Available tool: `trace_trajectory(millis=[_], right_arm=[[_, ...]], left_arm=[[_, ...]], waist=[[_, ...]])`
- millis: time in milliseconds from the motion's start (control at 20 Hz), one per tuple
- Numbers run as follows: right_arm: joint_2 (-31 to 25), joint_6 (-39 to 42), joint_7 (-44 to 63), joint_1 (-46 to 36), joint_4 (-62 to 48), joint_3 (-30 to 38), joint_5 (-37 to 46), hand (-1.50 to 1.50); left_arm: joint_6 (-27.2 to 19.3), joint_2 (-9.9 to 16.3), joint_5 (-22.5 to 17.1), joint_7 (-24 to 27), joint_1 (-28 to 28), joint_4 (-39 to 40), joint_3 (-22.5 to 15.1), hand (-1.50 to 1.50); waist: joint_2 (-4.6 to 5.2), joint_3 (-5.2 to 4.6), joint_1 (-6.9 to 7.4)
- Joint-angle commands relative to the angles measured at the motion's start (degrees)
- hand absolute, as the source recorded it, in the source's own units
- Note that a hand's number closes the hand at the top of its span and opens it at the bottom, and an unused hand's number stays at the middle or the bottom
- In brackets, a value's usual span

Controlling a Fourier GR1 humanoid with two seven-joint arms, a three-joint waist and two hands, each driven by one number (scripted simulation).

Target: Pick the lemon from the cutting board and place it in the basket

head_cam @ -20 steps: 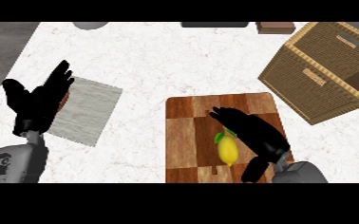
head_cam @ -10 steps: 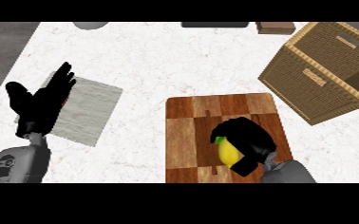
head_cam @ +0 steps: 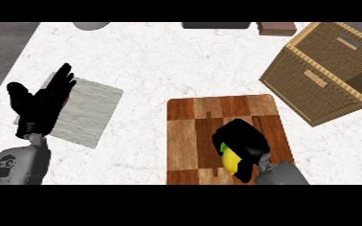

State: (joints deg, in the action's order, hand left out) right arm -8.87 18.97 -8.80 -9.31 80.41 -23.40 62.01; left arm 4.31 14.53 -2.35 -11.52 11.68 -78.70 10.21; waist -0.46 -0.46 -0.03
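Two black robot hands come in from the near edge. The right robot hand is now curled round the yellow lemon, which sits on the near part of the brown checkered wooden cutting board; half a second ago its fingers were only closing over the fruit, and a second ago they lay straight beside it. A good part of the lemon still shows beside the fingers. The left robot hand rests open at the left, fingers up, over the grey rectangular cloth, much as before. Farther off at the right, on the white speckled tabletop, stands the tan woven wicker basket, well apart from the lemon.
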Motion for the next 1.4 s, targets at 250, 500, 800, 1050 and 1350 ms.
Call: trace_trajectory(millis=[250, 500, 800, 1050, 1350], right_arm=[[8.69, -13.52, 36.18, -2.88, -1.41, 8.28, -6.02, 1.5], [8.81, -28.09, 49.44, -9.81, -0.94, 5.93, -14.3, 1.5], [8.86, -49.91, 57.34, -21.37, 1.02, -3.41, -13.15, 1.5], [8.87, -57.03, 73.96, -34.12, -4.85, -7.1, -3.73, 1.5], [8.85, -50.78, 88.02, -47.81, -11.04, -4.61, 2.24, 1.5]], left_arm=[[-0.18, -0.43, 0.52, -0.28, 1.43, -0.53, -0.94, 0.0], [1.46, -1.06, -0.4, -0.4, 2.07, 0.15, -1.83, 0.0], [0.27, -2.34, 0.91, -1.03, 4.22, 0.73, -3.29, 0.0], [-0.21, -1.13, 1.64, -0.76, 5.43, 3.17, -2.28, 0.0], [0.74, -1.2, 0.01, -1.33, 3.3, 1.12, -1.69, 0.0]], waist=[[0.91, 0.66, 1.36], [1.36, 0.74, 4.75], [0.87, 0.5, 5.66], [0.75, 0.27, 3.9], [0.16, 0.29, 3.39]])
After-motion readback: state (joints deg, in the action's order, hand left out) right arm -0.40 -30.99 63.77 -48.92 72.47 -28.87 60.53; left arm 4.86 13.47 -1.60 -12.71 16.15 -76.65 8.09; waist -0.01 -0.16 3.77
